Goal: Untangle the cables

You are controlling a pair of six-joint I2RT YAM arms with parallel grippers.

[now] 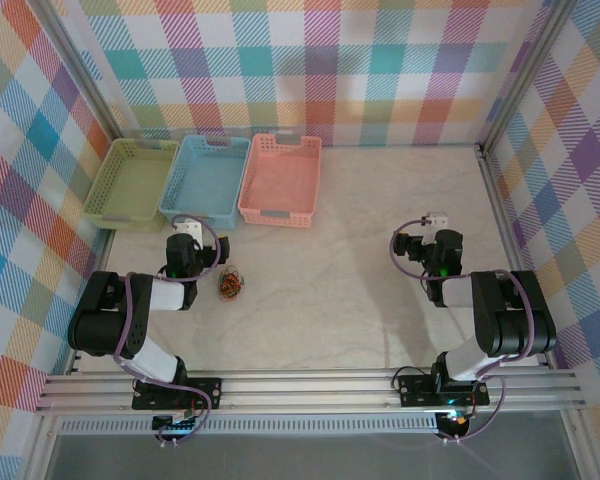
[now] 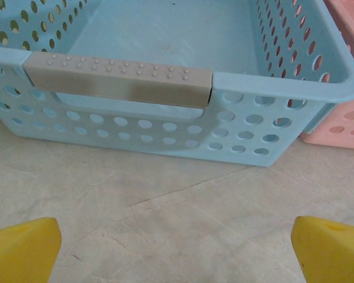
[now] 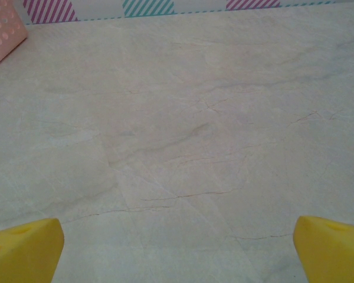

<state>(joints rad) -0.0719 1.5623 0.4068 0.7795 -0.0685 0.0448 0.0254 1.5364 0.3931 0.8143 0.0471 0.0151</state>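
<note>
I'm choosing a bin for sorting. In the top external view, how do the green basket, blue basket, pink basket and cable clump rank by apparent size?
1. green basket, blue basket and pink basket: they look nearly alike, so I leave them unranked.
2. cable clump: by far the smallest.

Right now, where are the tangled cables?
Top view: the cables sit clumped left of centre, just right of the left arm, nearer than the blue basket.

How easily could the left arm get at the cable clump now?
Probably yes. The cables lie as a clump on bare table just right of the left gripper, nothing between them. Its open jaws face the blue basket, so it must turn first.
</note>
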